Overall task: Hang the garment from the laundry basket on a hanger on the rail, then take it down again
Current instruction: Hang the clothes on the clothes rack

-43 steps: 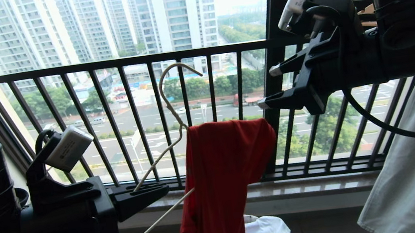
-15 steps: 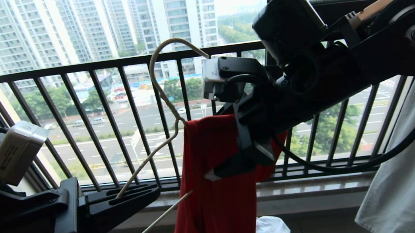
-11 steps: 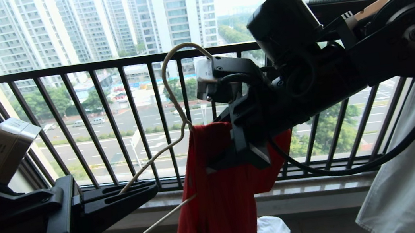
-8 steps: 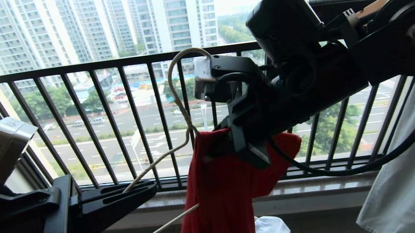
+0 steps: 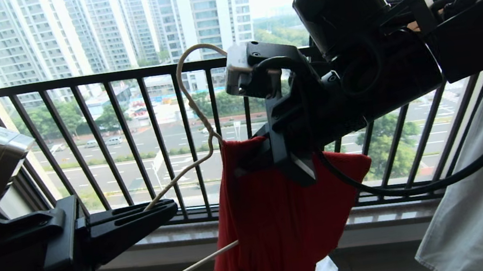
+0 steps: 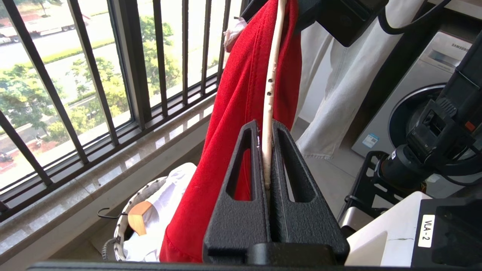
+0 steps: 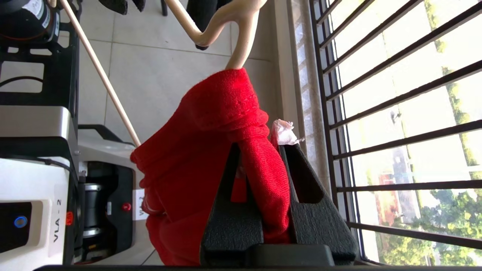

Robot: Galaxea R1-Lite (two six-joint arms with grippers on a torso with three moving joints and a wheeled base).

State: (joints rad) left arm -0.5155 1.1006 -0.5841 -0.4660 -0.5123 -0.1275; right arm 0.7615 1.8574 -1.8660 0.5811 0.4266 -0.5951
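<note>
Item: right hand [image 7: 260,195] now clamped on the garment [image 5: 281,223].
I note it stood open a second ago; left hand [image 6: 266,180] pinches the hanger [image 5: 192,100]; spreading the collar can begin.

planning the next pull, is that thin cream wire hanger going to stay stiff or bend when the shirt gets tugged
Probably springy: the hanger is thin wire, held only at one arm by the left gripper. It may twist, since the red T-shirt hangs bunched on one side. Its surface looks smooth, so the cloth could slide.

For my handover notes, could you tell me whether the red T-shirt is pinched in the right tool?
Yes, the right tool is shut on a fold of the red T-shirt just below the cream-white wire hanger.
</note>
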